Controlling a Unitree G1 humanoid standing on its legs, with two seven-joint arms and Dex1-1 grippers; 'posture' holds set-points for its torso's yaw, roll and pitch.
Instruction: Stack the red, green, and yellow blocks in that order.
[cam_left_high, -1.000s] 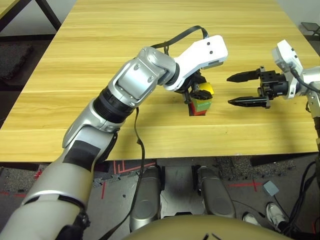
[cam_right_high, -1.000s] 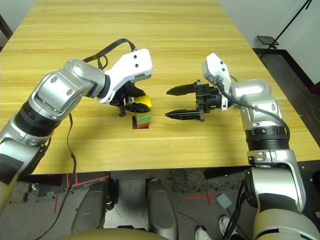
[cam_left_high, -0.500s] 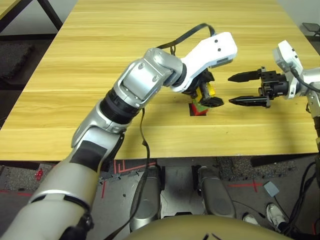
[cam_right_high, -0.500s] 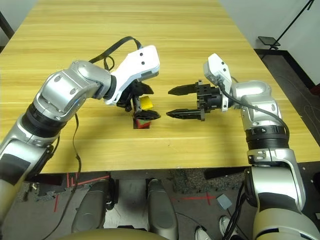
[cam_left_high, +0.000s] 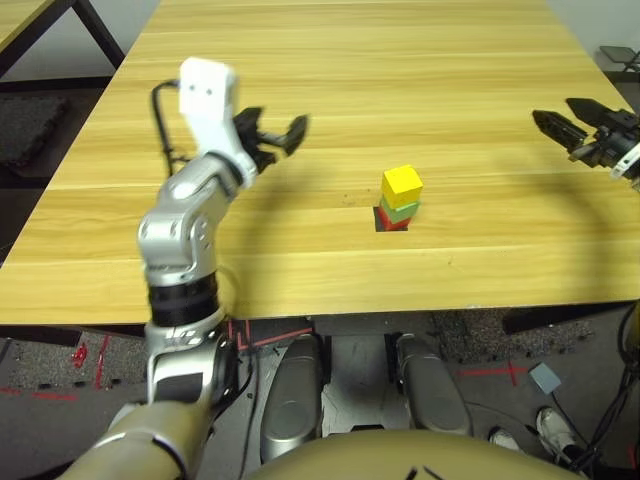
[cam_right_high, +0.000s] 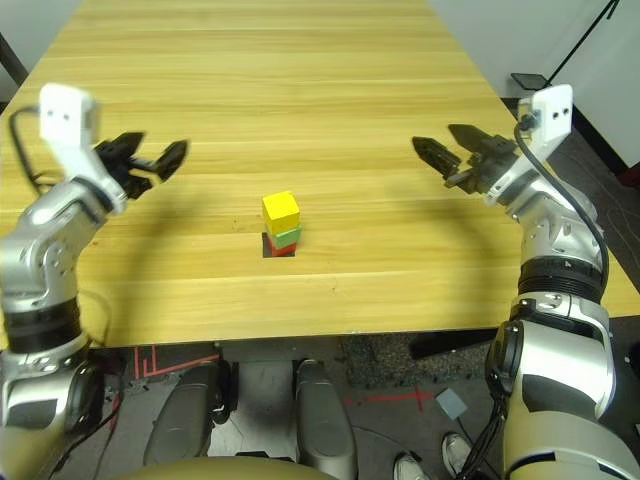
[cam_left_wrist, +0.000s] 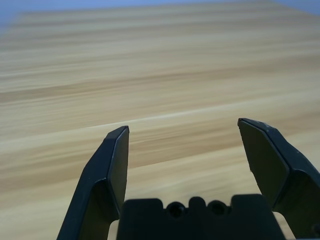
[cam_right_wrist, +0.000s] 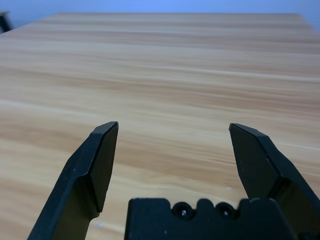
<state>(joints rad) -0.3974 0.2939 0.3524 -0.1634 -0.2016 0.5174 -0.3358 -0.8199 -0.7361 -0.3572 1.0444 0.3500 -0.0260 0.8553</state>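
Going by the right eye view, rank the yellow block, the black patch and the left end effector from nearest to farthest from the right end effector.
1. yellow block, top of the stack, mid-table.
2. black patch, under the stack, slightly farther.
3. left end effector, far across the table.

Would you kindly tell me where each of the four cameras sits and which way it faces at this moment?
Left eye view: on the head, looking forward and down at the wooden table and the stack of yellow cube, light green cube and red cube; left gripper raised.
Right eye view: beside it, same scene; right gripper at the right.
Left wrist view: along its open fingers over bare wood.
Right wrist view: along its open fingers, likewise.
Shared: both eyes show the stack; both wrists show tabletop.
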